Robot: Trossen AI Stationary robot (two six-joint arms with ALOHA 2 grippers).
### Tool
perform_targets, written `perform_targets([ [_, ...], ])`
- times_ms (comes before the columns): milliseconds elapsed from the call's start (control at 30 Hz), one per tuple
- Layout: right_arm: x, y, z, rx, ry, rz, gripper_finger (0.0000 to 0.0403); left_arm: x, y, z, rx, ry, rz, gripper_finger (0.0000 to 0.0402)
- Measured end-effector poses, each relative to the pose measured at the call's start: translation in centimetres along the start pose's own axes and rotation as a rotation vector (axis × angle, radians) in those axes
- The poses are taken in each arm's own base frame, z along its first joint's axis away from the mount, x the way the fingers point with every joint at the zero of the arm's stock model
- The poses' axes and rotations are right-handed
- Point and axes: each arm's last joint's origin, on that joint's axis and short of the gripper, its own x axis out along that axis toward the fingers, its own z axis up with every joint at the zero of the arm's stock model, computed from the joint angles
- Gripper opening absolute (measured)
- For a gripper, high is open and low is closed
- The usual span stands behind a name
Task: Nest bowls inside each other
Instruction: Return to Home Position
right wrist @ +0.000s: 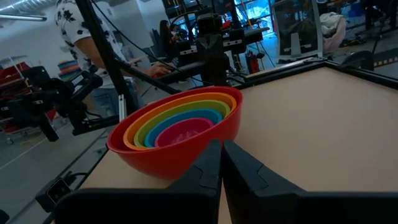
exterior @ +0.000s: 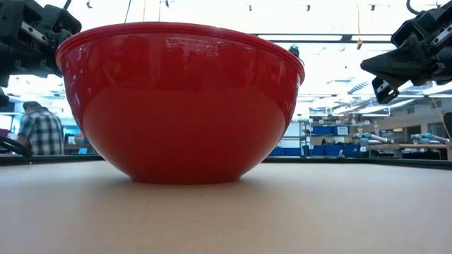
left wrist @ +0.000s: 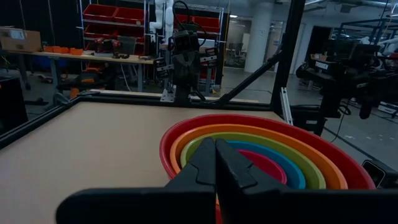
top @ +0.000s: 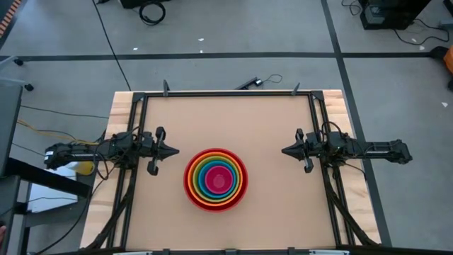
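The bowls [top: 216, 179] stand nested in one stack on the table, a little toward its near edge: red outermost, then orange, lime green, blue, and magenta pink in the middle [top: 219, 182]. The red bowl [exterior: 180, 102] rests on its base on the tabletop. The stack also shows in the left wrist view [left wrist: 261, 155] and the right wrist view [right wrist: 180, 127]. My left gripper [top: 175, 150] hovers shut at the table's left side, pointing level toward the middle. My right gripper [top: 284, 150] hovers shut at the table's right side, facing it. Neither touches the bowls.
A black frame rail [top: 226, 93] runs along the table's far edge and down both sides. Bare tabletop [top: 226, 120] lies between the grippers and beyond the bowls. A person in a checked shirt [exterior: 37, 130] is in the room behind the table.
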Motion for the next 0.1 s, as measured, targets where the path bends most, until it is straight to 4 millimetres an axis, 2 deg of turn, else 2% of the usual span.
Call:
perform_targets([
  [100, 0.00, 0.00, 0.00, 0.000, 0.000, 0.000, 0.0020, 0.00, 0.00, -0.01, 0.000, 0.000, 0.000, 0.0000],
])
